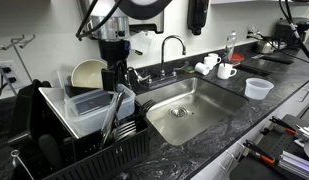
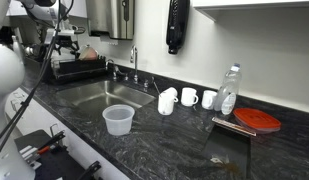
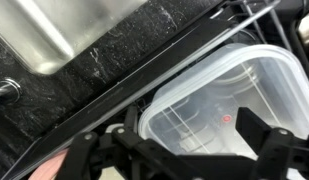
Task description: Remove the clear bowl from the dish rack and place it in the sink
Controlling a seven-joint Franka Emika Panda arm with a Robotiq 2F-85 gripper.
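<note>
In an exterior view the tool (image 1: 117, 92) hangs over the clear bowl (image 1: 86, 104). The bowl sits in the dish rack (image 1: 54, 130) at left, w/ a cream bowl (image 1: 89, 72) propped just behind it. We judge the risks thus: the rim looks thin and slick, so a shallow pinch could slip. A tilted lift could also snag the slats or knock the cream bowl. The sink (image 1: 184, 108) lies just right of the rack, and a high swing might clip the faucet (image 1: 172, 45) at its far edge.

In an exterior view the dark speckled counter (image 2: 184, 140) carries a clear cup (image 2: 118, 120), mugs (image 2: 189, 97) and a bottle (image 2: 227, 90). There's a white wall behind; looks like a kitchen.

Wrist view: the fingers (image 3: 79, 158) are spread wide, gripping nothing, w/ the bowl's near rim below and between them. We can't tell if there's contact.
</note>
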